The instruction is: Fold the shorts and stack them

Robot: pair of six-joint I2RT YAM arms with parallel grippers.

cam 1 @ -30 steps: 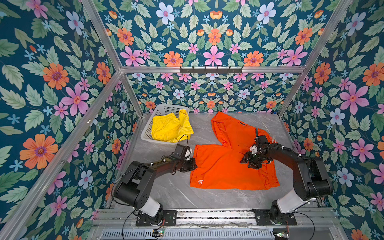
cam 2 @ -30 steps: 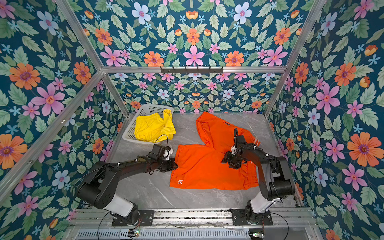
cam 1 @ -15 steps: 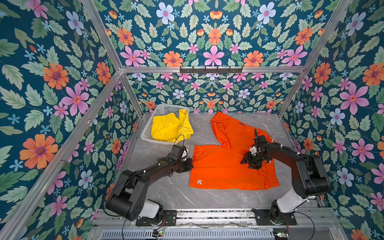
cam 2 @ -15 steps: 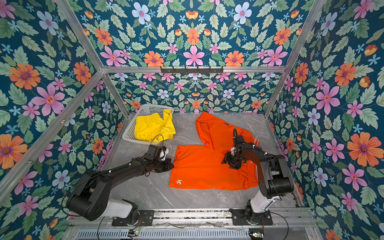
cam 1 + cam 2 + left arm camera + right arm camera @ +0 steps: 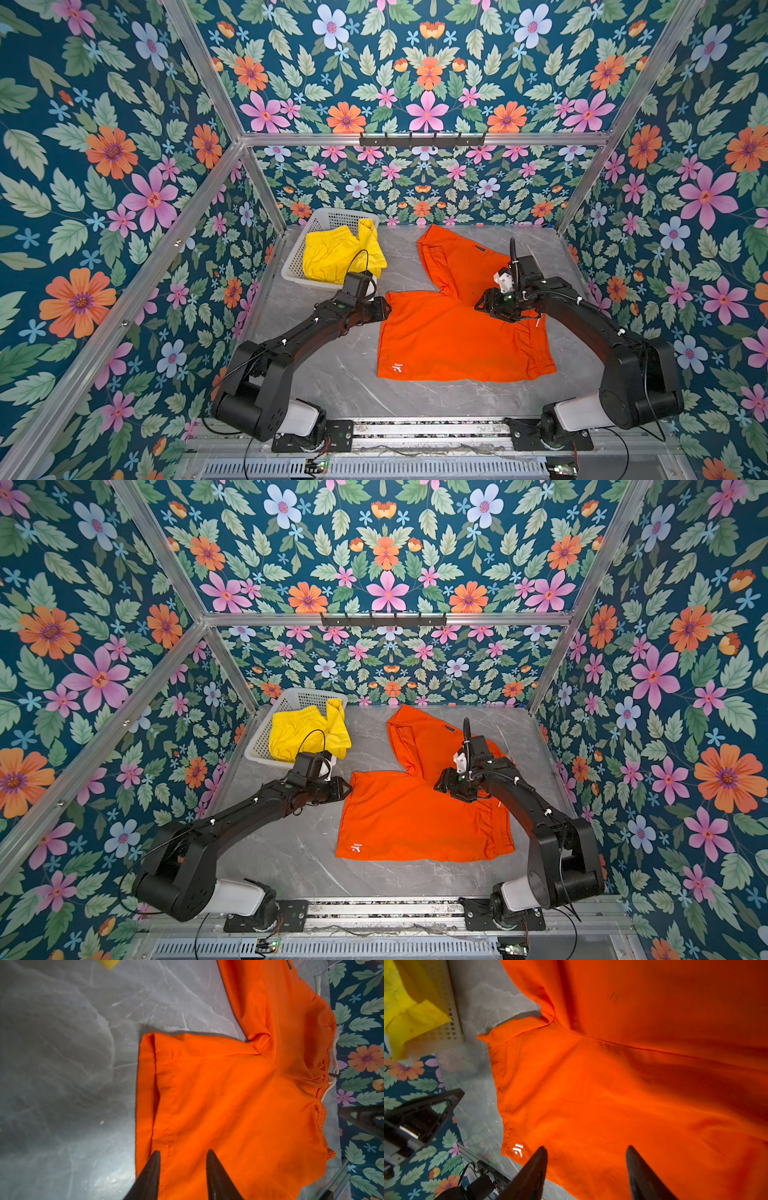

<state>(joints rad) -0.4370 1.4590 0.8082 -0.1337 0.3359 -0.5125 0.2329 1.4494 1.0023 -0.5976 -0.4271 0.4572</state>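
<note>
Floral walls (image 5: 124, 166) all round, grey marble bench (image 5: 332, 374) below. Orange shorts (image 5: 449, 340) lie spread in the middle of the bench. The logo leg is flat toward the front and the other leg is angled to the back. The waistband is on the right side in both top views.

Left fingers (image 5: 151, 1174) are spread apart over the hem of the flat leg, pinching nothing. Right fingers (image 5: 533, 1172) are spread wide above the orange cloth near the crotch, also empty.

Step in hand, by my read: the first fold of the orange shorts, not yet made, since the legs are still splayed. The next move probably calls for a pinch on the back leg's hem and another near the waistband. That leg can then be carried over onto the flat one, edges matched. Thin cloth, so the pinch should take both layers or it will slip.

Yellow shorts (image 5: 332, 253) sit bunched in the white basket (image 5: 299, 249) at the back left, one flap hanging over the rim, unfolded.

In the way:
- The basket is just beside the left arm's wrist, so there is little room to swing.
- The cloth puckers at the crotch.
- A white drawstring (image 5: 334, 1059) lies loose at the waistband and could snag.
</note>
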